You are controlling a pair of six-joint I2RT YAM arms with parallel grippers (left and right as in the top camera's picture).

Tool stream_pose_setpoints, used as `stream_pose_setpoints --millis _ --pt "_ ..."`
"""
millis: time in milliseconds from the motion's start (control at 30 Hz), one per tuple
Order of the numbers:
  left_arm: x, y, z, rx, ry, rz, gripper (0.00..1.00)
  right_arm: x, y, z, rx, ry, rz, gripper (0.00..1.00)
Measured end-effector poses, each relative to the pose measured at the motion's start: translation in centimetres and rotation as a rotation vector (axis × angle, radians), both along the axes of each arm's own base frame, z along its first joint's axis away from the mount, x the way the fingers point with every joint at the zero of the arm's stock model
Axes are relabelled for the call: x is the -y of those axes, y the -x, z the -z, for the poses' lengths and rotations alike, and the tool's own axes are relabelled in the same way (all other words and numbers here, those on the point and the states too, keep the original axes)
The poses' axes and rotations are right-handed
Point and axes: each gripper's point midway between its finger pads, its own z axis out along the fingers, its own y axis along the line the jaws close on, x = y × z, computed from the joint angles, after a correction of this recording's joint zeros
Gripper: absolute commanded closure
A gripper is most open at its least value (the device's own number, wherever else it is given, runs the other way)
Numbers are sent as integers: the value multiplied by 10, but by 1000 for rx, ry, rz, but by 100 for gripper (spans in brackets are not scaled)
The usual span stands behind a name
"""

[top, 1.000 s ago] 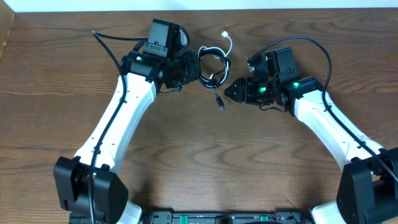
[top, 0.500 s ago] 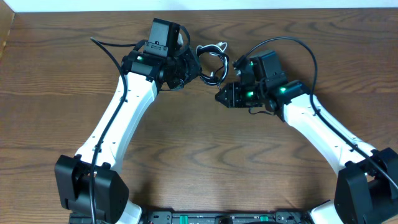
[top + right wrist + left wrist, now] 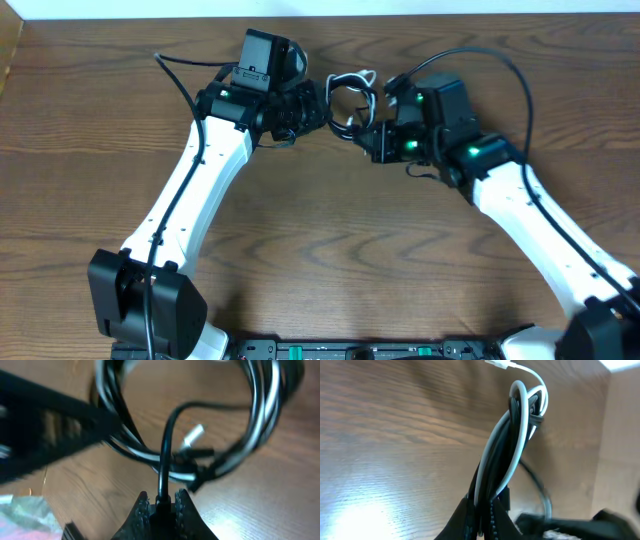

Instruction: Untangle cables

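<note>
Two thin flexible cables, a black cable [image 3: 165,455] and a white cable [image 3: 520,435], were wound together in one looped bundle [image 3: 350,98] between the arms, toward the far side of the brown wooden surface [image 3: 340,260]. The left pincer [image 3: 482,510] was clamped on several strands of both; the right pincer [image 3: 160,502] pinched one black strand. Judging by the crossed loops, nothing was separated yet, so all the untangling was left to do.

The left arm [image 3: 205,180] and right arm [image 3: 545,225] wear white shells over long links, with black joint housings and black bases [image 3: 140,300]. A thick black cable [image 3: 180,75] runs along each. Small green lights [image 3: 472,152] glow on the right wrist. The black jaws have ribbed inner faces.
</note>
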Motion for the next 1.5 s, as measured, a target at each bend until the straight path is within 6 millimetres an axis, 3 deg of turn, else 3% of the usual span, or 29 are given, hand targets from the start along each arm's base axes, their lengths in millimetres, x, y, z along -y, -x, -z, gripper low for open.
stream_pose_setpoints --millis 67,367,400,500,533,900,1133,1300,1500 --pt "11 8 -6 37 38 119 93 7 -5 -8 26 1 37 99" --pt "40 35 -30 37 234 321 93 26 -24 -2 49 72 174 98" --pt "41 37 -32 34 247 329 93 29 -27 1 48 83 195 89" --pt "47 44 -39 22 305 367 93 32 -33 5 50 94 229 39" --pt "48 46 -41 18 317 375 93 34 -35 5 51 96 241 35" --pt "48 46 -41 16 316 373 93 32 -31 -5 61 71 228 38" --pt "48 45 -40 19 312 369 93 53 -16 3 -30 97 234 39" --pt "54 48 -53 60 377 433 92 47 -15 -17 33 -18 65 38" --pt "54 46 -76 112 488 482 92 39 -5 -26 54 -76 -48 40"
